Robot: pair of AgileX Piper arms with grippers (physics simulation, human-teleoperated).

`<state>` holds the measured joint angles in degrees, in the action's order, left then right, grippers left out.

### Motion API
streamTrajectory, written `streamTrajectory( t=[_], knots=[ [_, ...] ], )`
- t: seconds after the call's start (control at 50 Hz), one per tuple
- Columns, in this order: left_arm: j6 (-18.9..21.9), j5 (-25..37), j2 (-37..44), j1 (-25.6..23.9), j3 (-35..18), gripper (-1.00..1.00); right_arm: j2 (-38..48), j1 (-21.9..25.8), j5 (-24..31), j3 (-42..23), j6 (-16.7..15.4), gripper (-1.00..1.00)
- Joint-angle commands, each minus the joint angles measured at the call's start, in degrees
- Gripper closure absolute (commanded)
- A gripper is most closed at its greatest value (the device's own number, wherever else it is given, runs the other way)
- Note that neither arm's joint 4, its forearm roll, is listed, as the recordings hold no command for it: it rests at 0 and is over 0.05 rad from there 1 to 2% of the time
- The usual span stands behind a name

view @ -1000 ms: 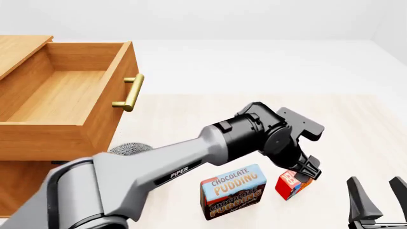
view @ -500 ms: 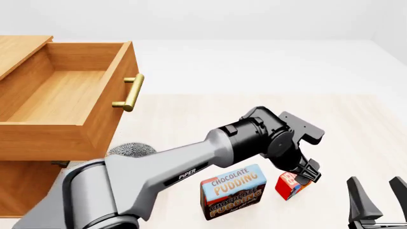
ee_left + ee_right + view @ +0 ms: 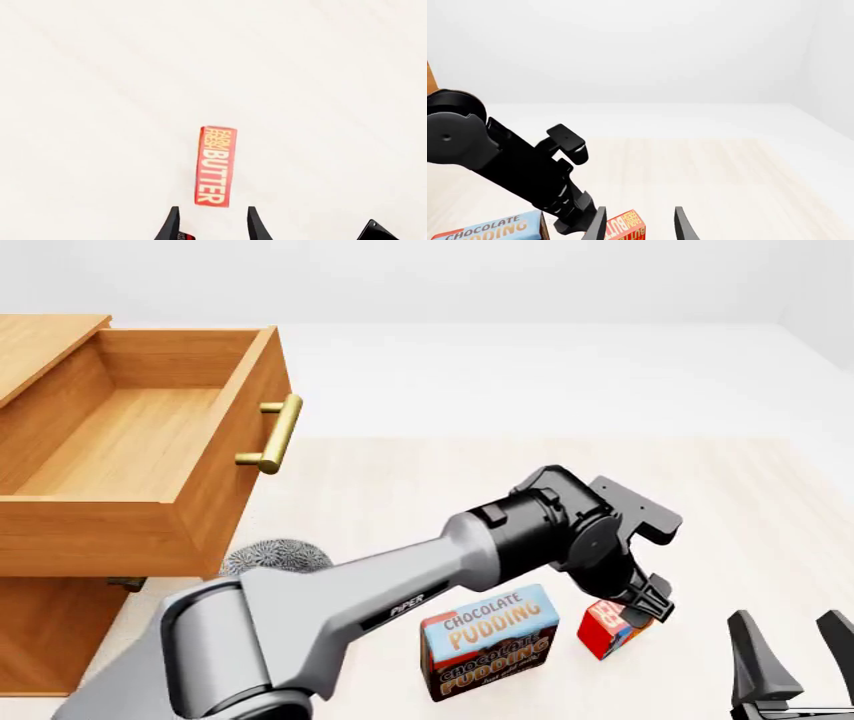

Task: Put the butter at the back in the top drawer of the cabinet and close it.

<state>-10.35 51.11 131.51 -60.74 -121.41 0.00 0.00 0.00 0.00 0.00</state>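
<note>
Butter [image 3: 611, 628] stands on the counter [image 3: 427, 490], just right of the pudding box [image 3: 489, 640] and well apart from the cabinet [image 3: 54, 640], whose top drawer [image 3: 134, 440] is pulled out. My left fingers [image 3: 175, 224] hang spread just above the butter, holding nothing. My right fingers [image 3: 747, 650], beyond the butter, are parted and empty.

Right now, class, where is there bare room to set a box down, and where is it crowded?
Free: the pale tabletop between the brass drawer handle and the left end effector, and the open wooden top drawer's floor. Crowded: the near edge, with blue-and-brown pudding box, small red butter box and right end effector.
</note>
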Motion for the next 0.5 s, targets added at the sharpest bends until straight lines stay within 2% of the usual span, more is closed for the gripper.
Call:
streamTrajectory(
  t=[0.02, 0.5],
  knots=[
    [0.4, 0.7, 1.4, 0.3, -1.8, -1.0, 0.0, 0.0, 0.0, 0.0, 0.0, -1.0],
    [1.0, 1.3, 3.9, 0.6, -4.2, -1.0, 0.0, 0.0, 0.0, 0.0, 0.0, -1.0]
  ],
)
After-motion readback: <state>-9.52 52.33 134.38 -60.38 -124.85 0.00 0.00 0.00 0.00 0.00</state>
